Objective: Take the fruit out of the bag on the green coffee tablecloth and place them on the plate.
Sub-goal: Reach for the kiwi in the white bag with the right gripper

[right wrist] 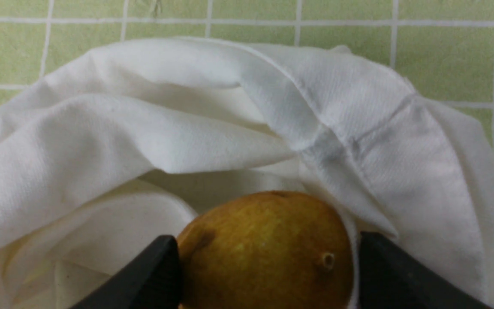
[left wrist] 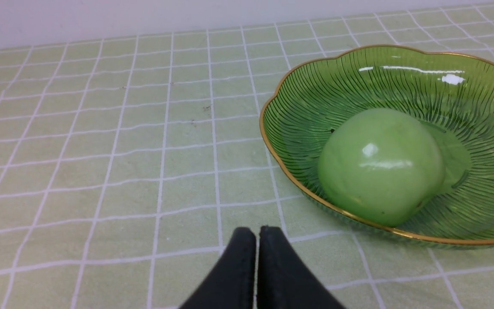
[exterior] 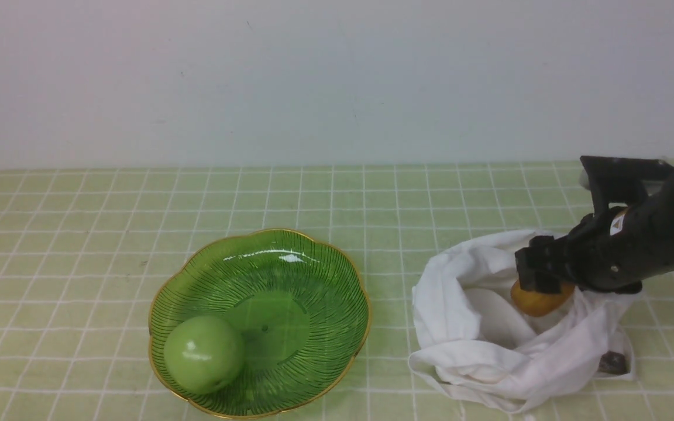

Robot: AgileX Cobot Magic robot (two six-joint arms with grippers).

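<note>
The white cloth bag [exterior: 477, 345] lies on the green checked tablecloth [exterior: 79, 234] at the right. My right gripper [exterior: 539, 280] is in the bag's mouth, open around the brownish-yellow fruit [exterior: 539, 299]. In the right wrist view the fruit [right wrist: 268, 249] sits between the two black fingers [right wrist: 152, 274], with the bag's folds [right wrist: 144, 141] around it. The green glass plate [exterior: 313, 263] stands left of the bag. My left gripper [left wrist: 256, 234] is shut and empty, well above the cloth beside the plate's rim [left wrist: 272, 146].
A glossy green apple [exterior: 203, 354] lies in the plate's near left part; it also shows in the left wrist view [left wrist: 380, 165]. A small dark tag [exterior: 612, 363] sits at the bag's near right corner. A pale wall stands behind the table.
</note>
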